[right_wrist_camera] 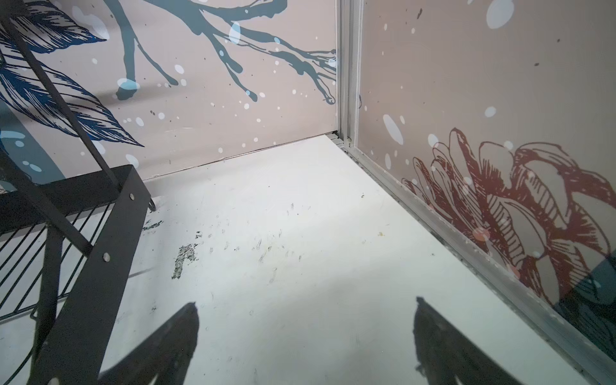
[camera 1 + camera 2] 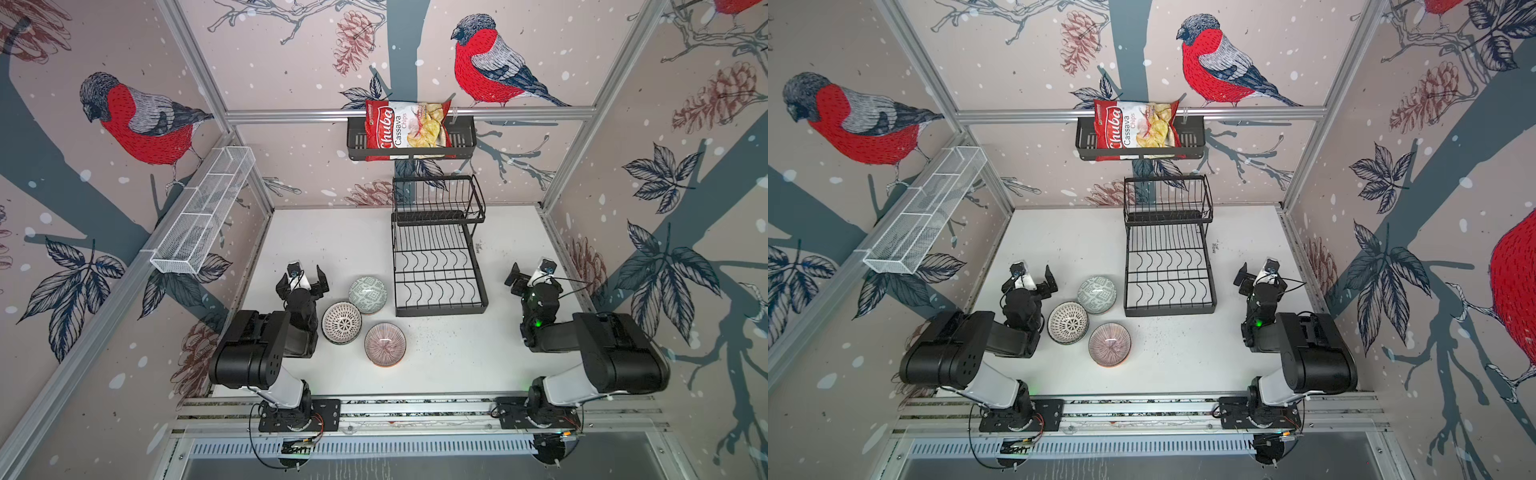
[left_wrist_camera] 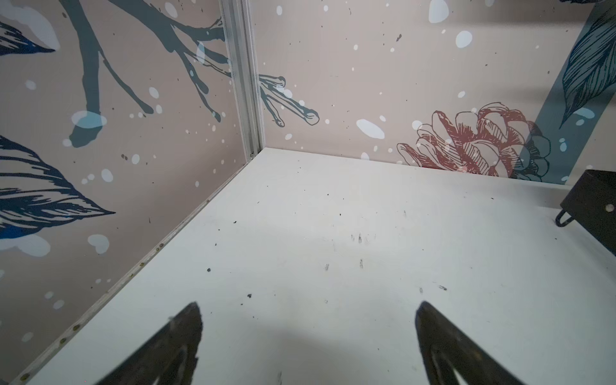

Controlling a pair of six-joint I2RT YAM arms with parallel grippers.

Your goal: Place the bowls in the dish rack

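Left fingers [image 3: 180,333] and right fingers [image 1: 436,343] spread wide, empty; bowls [image 2: 341,322] sit beside the dish rack [image 2: 440,309].

I saw a red bag of Chuba cassava chips [image 2: 405,131] resting in the long black slotted shelf [image 2: 464,139] hung on the rear rail. A long white mesh basket [image 2: 203,216] hung along the left wall's rail. The white tabletop [image 2: 332,245] looked scuffed and speckled, and bullfinch wallpaper [image 2: 486,62] covered the walls.
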